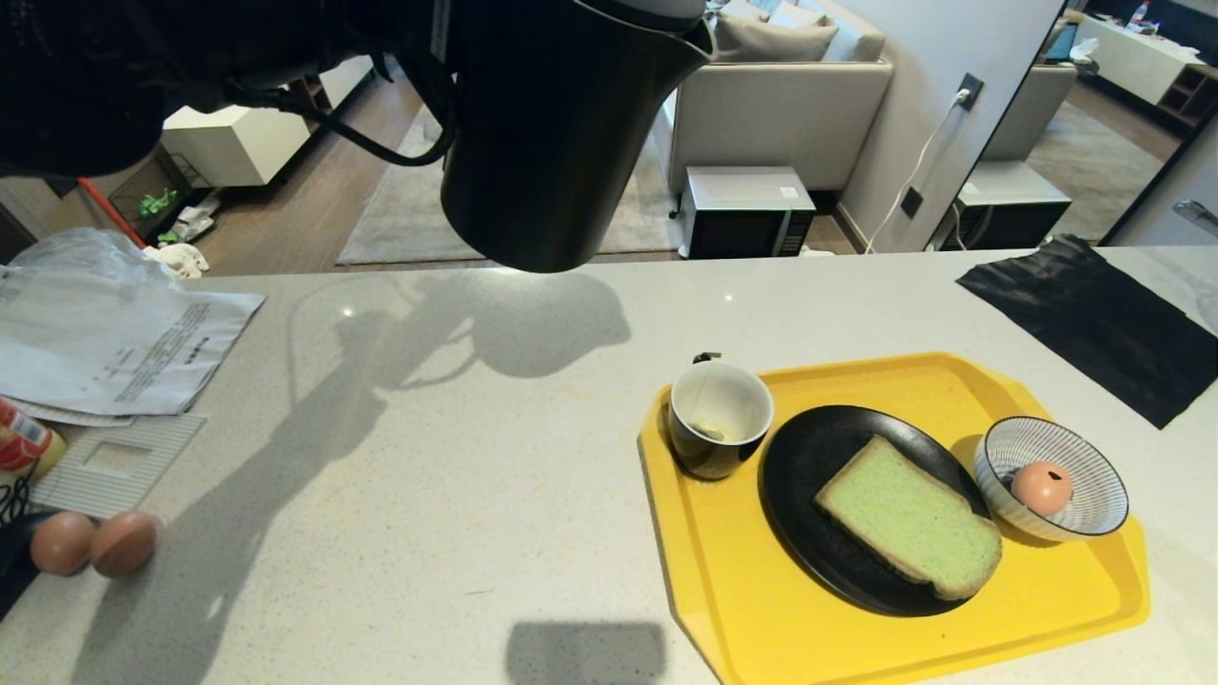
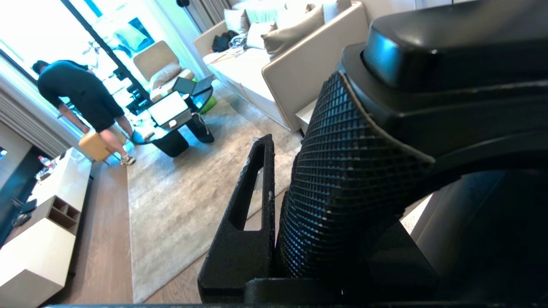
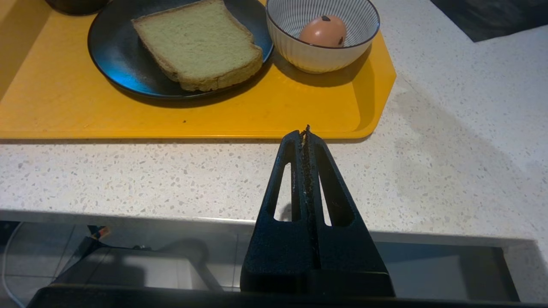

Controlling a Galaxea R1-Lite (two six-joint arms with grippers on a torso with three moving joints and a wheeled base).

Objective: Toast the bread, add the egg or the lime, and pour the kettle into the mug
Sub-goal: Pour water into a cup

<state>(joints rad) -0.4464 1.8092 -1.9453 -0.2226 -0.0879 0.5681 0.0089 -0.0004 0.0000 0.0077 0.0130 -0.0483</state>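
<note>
Kettle (image 1: 561,124) held high above the tabletop (image 1: 428,457), left gripper (image 2: 299,205) fingers clamped on its ribbed handle. Likely heavy, rigid; handle is the right hold. Mug (image 1: 718,417) on tray (image 1: 761,609). Right gripper (image 3: 306,141) fingers closed, empty.

Printed lines of dark text run across a sheet of paper (image 1: 124,357) lying on the far left of the pale counter (image 1: 428,457), but the characters are too small to make out. A can (image 1: 24,447) at the left edge, just near of the paper, carries a red and white label whose wording cannot be read either. A small white sticker on the microwave (image 1: 747,211) on the floor beyond the counter shows no legible marking.
</note>
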